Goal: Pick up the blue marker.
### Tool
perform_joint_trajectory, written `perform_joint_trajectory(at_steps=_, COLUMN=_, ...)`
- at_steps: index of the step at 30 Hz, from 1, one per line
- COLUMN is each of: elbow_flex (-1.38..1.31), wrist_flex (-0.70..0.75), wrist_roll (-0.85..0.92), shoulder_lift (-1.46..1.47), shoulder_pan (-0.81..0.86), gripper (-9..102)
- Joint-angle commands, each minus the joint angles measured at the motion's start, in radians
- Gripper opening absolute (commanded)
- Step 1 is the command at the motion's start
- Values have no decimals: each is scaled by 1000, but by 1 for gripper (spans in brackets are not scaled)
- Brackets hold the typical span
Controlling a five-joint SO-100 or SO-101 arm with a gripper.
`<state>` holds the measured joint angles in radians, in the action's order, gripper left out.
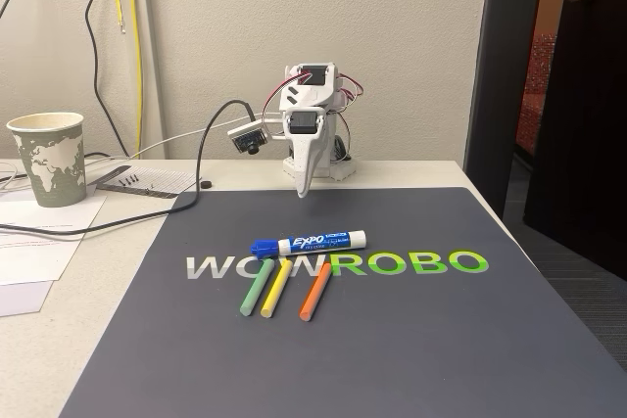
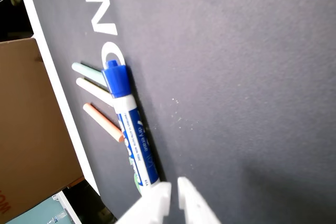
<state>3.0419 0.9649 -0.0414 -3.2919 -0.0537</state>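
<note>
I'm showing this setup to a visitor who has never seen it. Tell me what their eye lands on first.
First, the blue marker, lying across the WOWROBO lettering in the middle of the dark mat, touching the top ends of the green, yellow and orange sticks fanned out just below it. Next, the white arm at the mat's far edge, its gripper pointing down above the mat behind the marker. A paper cup stands far left.

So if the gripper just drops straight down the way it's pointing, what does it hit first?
Probably bare mat, short of the blue marker. The gripper points down behind it; in the wrist view its tips sit beside the marker's end, though depth is unclear.
</note>
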Motion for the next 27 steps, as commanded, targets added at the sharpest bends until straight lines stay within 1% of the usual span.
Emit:
perform_joint_trajectory(at_steps=1, elbow_flex=0, wrist_flex=2, wrist_roll=-2, shoulder_lift=-58, shoulder_pan=-9, gripper=0)
perform_joint_trajectory(at_steps=27, elbow_flex=2, wrist_flex=2, wrist_roll=-15, shoulder_lift=-58, shoulder_pan=-9, gripper=0)
